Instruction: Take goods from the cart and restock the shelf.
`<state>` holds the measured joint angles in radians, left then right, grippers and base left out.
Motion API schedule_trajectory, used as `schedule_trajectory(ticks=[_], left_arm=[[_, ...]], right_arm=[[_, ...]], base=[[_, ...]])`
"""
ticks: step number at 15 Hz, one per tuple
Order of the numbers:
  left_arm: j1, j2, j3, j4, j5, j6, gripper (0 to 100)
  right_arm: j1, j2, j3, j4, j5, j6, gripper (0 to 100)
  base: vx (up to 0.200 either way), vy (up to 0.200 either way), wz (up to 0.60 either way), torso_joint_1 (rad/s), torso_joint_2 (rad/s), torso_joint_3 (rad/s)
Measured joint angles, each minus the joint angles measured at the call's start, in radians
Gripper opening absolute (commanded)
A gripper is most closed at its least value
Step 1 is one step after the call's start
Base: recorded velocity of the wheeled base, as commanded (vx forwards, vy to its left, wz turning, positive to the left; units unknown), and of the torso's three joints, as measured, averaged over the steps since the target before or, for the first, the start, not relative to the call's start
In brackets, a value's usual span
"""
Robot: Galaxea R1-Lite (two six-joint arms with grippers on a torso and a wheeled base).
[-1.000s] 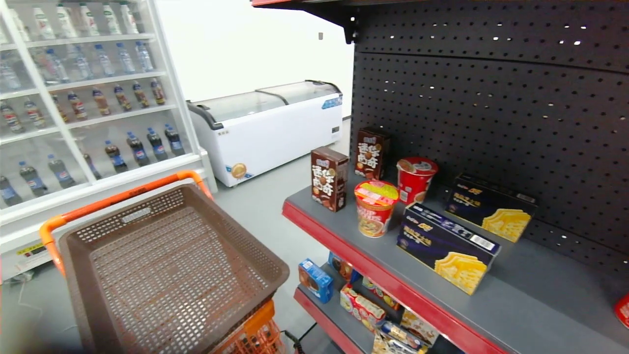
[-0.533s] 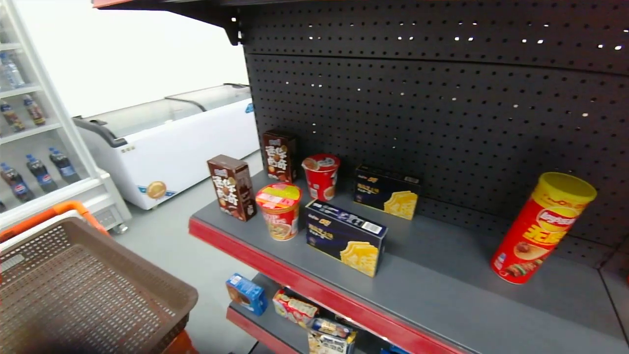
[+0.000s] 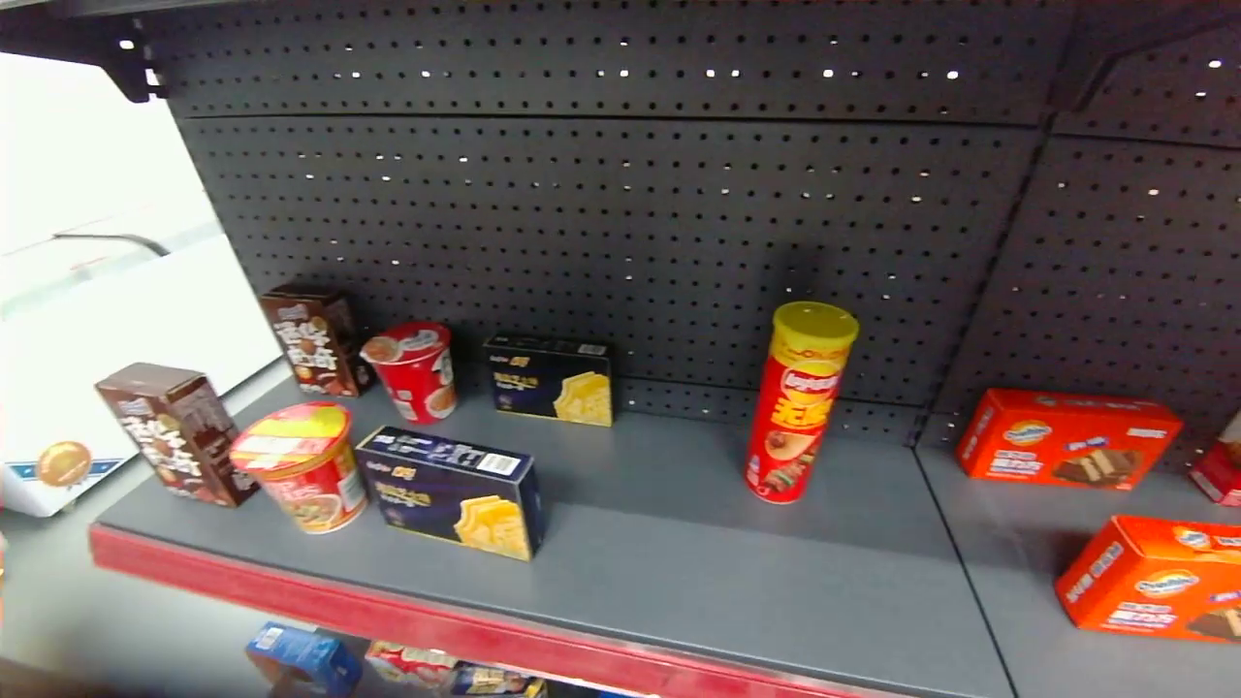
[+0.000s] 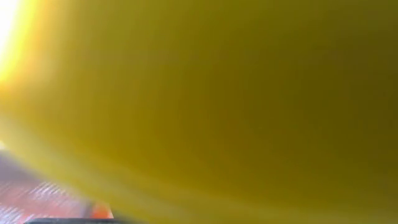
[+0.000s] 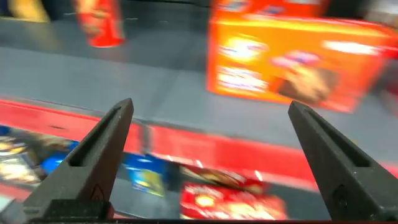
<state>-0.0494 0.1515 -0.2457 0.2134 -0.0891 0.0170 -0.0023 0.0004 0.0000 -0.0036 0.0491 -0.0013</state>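
A grey shelf board (image 3: 679, 543) with a red front edge carries goods in the head view. On it stand a tall red chips can with a yellow lid (image 3: 800, 402), two dark blue cracker boxes (image 3: 451, 490), two cup noodles (image 3: 301, 480) and two brown biscuit boxes (image 3: 175, 431). Orange wafer boxes (image 3: 1066, 436) lie on the adjoining board to the right. My right gripper (image 5: 211, 106) is open in front of the shelf edge, facing an orange box (image 5: 298, 59). A yellow surface (image 4: 205, 99) sits right against the left wrist camera.
Black pegboard (image 3: 601, 223) backs the shelf. A lower shelf holds more packets (image 3: 310, 659), also seen under the red edge (image 5: 230, 199). A white chest freezer (image 3: 97, 320) stands off to the left. Bare board lies between the blue boxes and the chips can.
The head camera has swung right: the brown cart basket and drinks fridge have left the picture, and the chips can and orange boxes have come into it.
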Motion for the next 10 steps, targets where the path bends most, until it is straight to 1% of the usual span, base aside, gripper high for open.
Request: schedule_trajectory(ticks=[10], left_arm=[[-0.001,-0.02,0.003,0.01,0.0,0.0,0]], right_arm=[[-0.001,0.0,0.0,0.0,0.0,0.0,100]], base=[[0.0,0.0,0.0,0.0,0.0,0.0]])
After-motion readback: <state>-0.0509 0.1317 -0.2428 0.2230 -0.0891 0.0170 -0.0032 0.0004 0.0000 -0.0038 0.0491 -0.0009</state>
